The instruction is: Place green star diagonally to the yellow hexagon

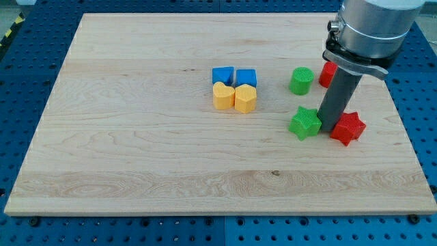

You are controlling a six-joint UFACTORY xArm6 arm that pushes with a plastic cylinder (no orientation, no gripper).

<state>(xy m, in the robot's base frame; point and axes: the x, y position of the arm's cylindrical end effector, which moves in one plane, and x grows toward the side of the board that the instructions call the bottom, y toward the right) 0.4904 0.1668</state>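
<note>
Contact is set: my tip (pixel 329 130) stands between the green star (pixel 304 123) and red star (pixel 347 128), near the tabletop's (pixel 136 137) right edge. No gripper exists. Next, I judge, push the star leftward, stopping diagonal to the yellow hexagon (pixel 245 98).

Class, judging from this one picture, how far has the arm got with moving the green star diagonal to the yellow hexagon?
Done: nothing visible; the green star sits far to the view's right of the yellow hexagon. In hand: my tip stands between the green star and the red star, placed to push leftward. Left: the whole slide across to the hexagon's corner.
</note>
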